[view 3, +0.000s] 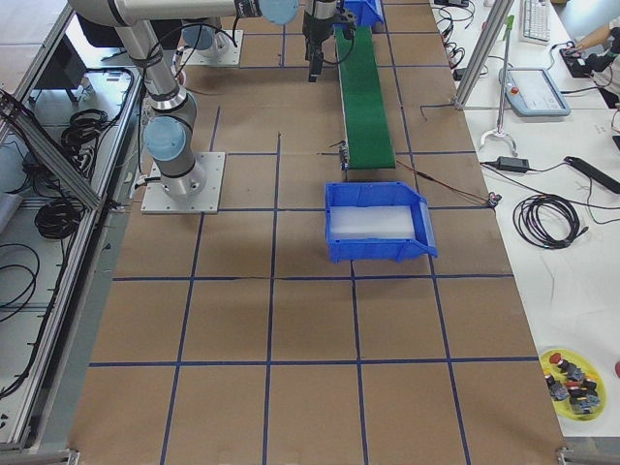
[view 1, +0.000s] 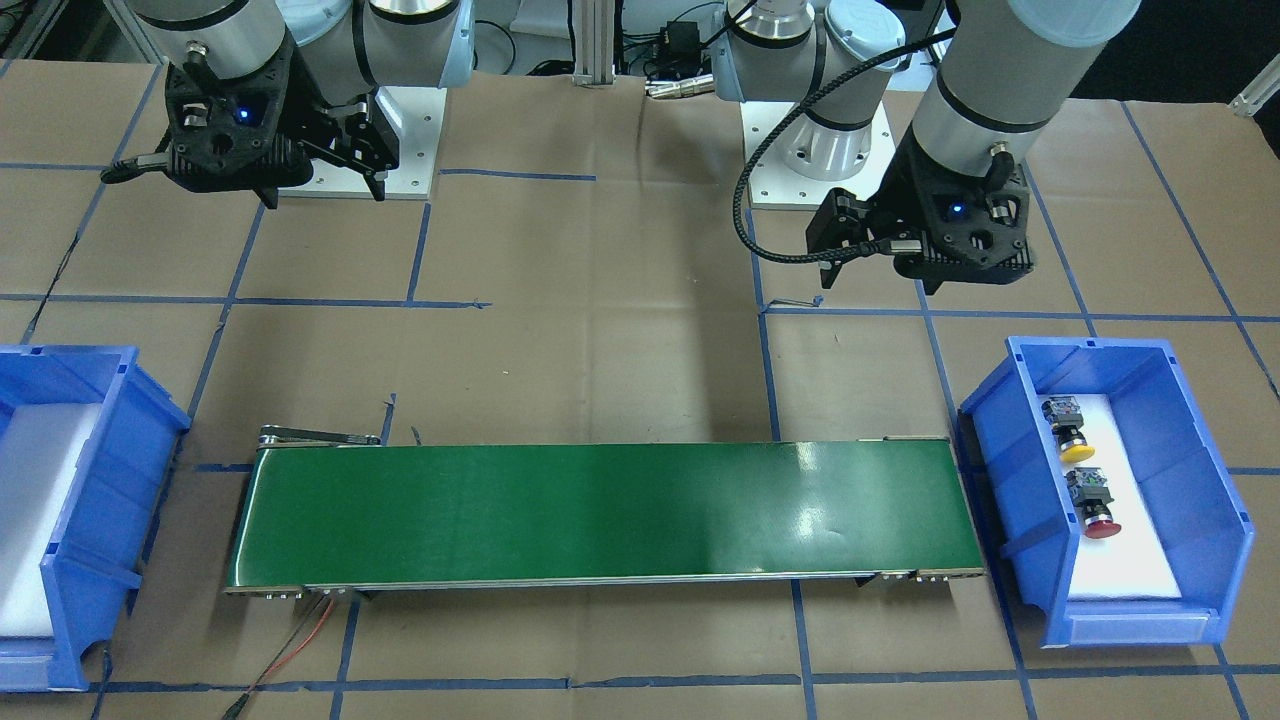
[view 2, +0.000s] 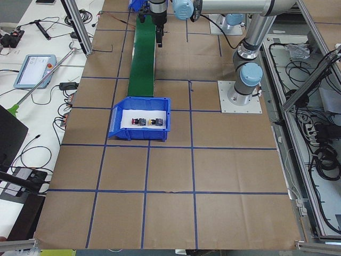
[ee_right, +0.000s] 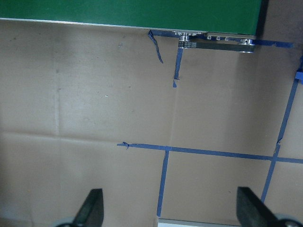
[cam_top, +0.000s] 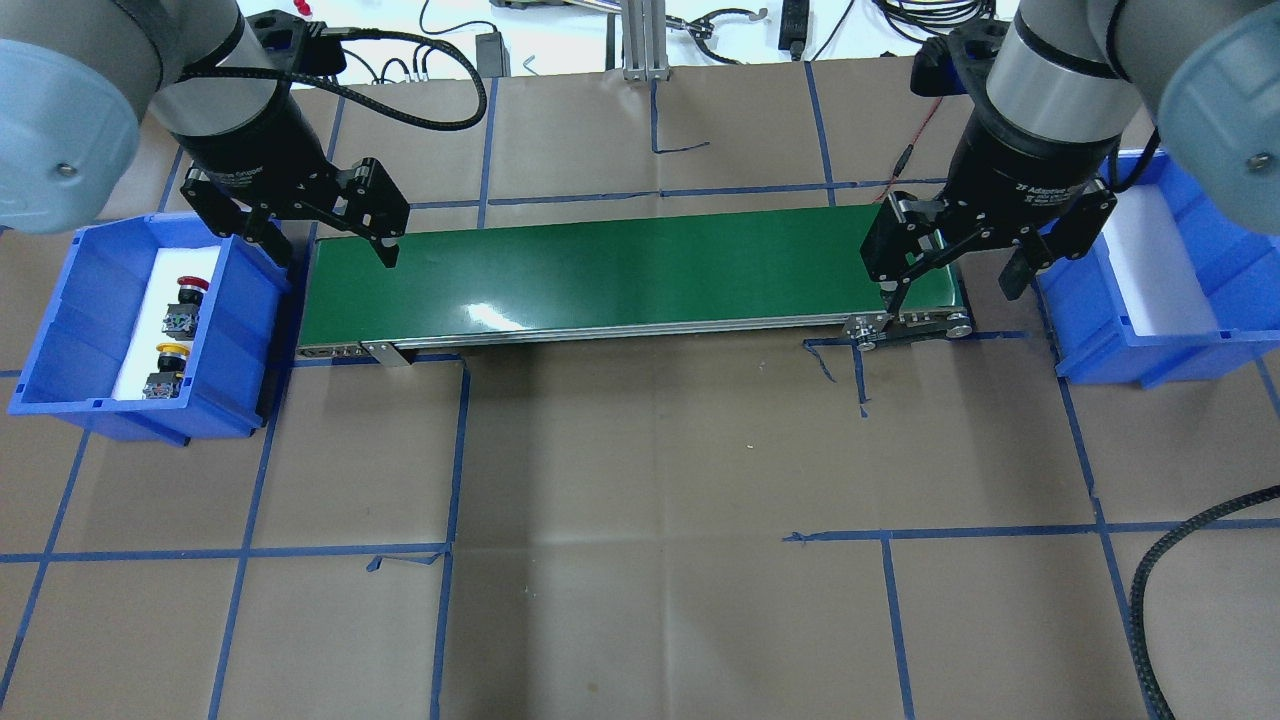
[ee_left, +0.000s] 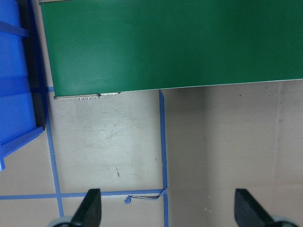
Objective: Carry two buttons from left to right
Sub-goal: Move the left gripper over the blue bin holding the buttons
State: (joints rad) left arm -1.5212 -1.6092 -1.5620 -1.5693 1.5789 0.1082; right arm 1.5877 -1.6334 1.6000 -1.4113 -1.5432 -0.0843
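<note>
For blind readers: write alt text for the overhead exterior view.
A yellow button and a red button lie in the left blue bin. The left end effector and right end effector hang open by the green conveyor's ends.

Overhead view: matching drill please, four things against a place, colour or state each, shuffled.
1 red button
2 belt
3 left gripper
4 right bin

a jaws apart
b green
c in the left bin
d beside the belt's right end

Pairs: 1-c, 2-b, 3-a, 4-d
</note>
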